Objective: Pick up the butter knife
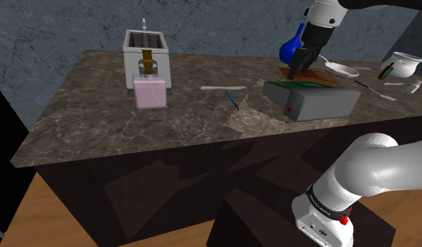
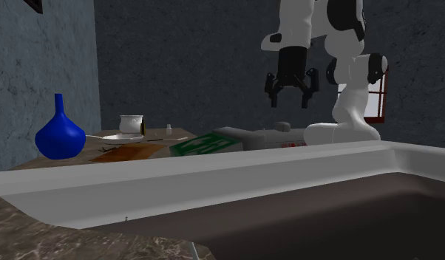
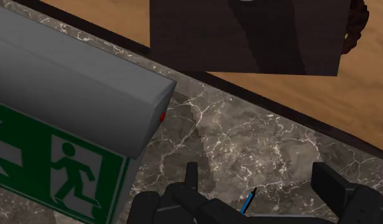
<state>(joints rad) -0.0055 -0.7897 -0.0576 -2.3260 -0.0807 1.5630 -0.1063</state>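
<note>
- While hanging about above the end of the box (image 1: 316, 99), spread wide and gripping nothing: so with the hand (image 1: 298, 71); fingers (image 3: 190, 184) well apart in the wrist view, over bare worktop (image 3: 247, 143).
- Knife (image 1: 223, 88): pale, slim, flat on the worktop, well off to the shoulder view's left of the hand, past the box's end.
- Long axis nearly along the shoulder view's left-right, about parallel to the worktop's front edge; cannot tell handle from blade.
- Pen (image 1: 232, 99): blue, slanted, between knife and box, a little nearer the front edge, apart from both; seen in the wrist view between the fingers, down on the worktop, untouched.
- Likely calls for a carry toward the shoulder view's left, over the pen, then a turn of the wrist to set the fingers across the knife's narrow width, then a drop.
- Risks closing on the pen instead, judging by how near it sits.
- Only one arm, so no choice of nearer hand.
- Counted: one knife, one pen, one box, one vase (image 1: 290, 48), one mat (image 1: 323, 77), one dish (image 1: 341, 69), one cup (image 1: 401, 64), at least two bottles, one stick (image 1: 374, 90), one case (image 1: 145, 49), one carton (image 1: 151, 91) just before the case.
</note>
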